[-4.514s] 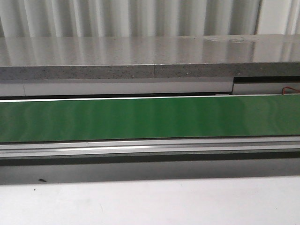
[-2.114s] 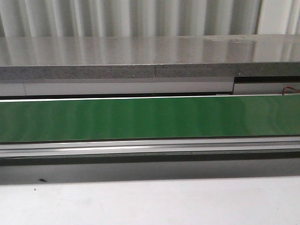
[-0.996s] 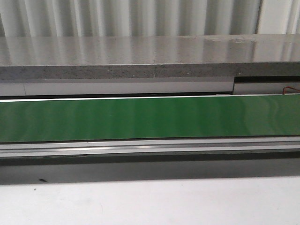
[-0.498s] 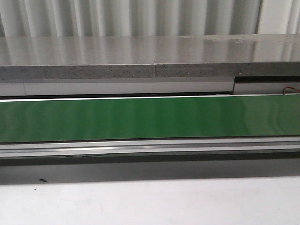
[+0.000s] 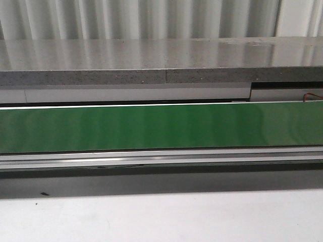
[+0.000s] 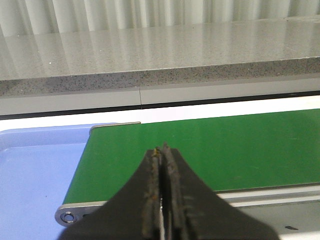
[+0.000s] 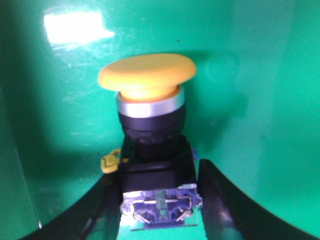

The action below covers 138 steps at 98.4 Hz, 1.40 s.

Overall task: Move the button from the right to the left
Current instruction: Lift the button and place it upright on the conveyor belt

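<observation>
The button (image 7: 148, 130) fills the middle of the right wrist view, lying on the glossy green belt (image 7: 250, 100) between the 2 dark curved fingers of the right gripper (image 7: 157, 200); they flank its black boxy body, closed on the flat sides rather than the smooth, domed orange-yellow cap above its metal collar. In the left wrist view, the left gripper (image 6: 162, 152) has its worn jaws pressed together on nothing, low in the frame over the matte green conveyor belt (image 6: 225, 150), with a pale blue tray (image 6: 35, 170) at lower left, likely where the button belongs.
</observation>
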Each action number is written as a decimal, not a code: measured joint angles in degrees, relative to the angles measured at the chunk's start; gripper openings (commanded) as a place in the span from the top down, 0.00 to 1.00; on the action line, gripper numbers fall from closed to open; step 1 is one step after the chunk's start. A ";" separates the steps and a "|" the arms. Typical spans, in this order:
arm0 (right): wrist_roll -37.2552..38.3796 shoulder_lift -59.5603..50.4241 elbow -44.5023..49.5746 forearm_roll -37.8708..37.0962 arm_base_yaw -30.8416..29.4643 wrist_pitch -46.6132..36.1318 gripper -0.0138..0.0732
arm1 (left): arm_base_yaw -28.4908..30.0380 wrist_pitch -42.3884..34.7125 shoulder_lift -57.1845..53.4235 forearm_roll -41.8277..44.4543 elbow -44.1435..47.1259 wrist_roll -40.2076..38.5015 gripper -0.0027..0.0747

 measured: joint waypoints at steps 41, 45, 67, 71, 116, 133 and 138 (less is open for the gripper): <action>5.19 -14.50 0.00 2.58 4.37 4.99 0.65 | 0.00 0.00 0.00 0.00 0.00 0.00 0.99; 6.24 -15.51 0.00 2.58 5.51 5.92 0.65 | 0.00 0.00 0.00 0.00 0.00 0.00 0.99; 14.74 -18.10 0.00 2.61 12.56 9.76 0.65 | 0.00 0.00 0.00 0.00 0.00 0.00 0.99; 15.91 -17.95 0.00 2.71 14.05 10.12 0.65 | 0.00 0.00 0.00 0.00 0.00 0.00 0.99; 23.46 -11.53 0.00 3.26 20.92 9.36 0.43 | 0.00 0.00 0.00 0.00 0.00 0.00 0.99; 23.46 -12.26 0.00 3.26 21.15 8.76 0.21 | 0.00 0.00 0.00 0.00 0.00 0.00 0.99; 23.46 -13.32 0.00 3.26 21.45 8.23 0.22 | 0.00 0.00 0.00 0.00 0.00 0.00 0.99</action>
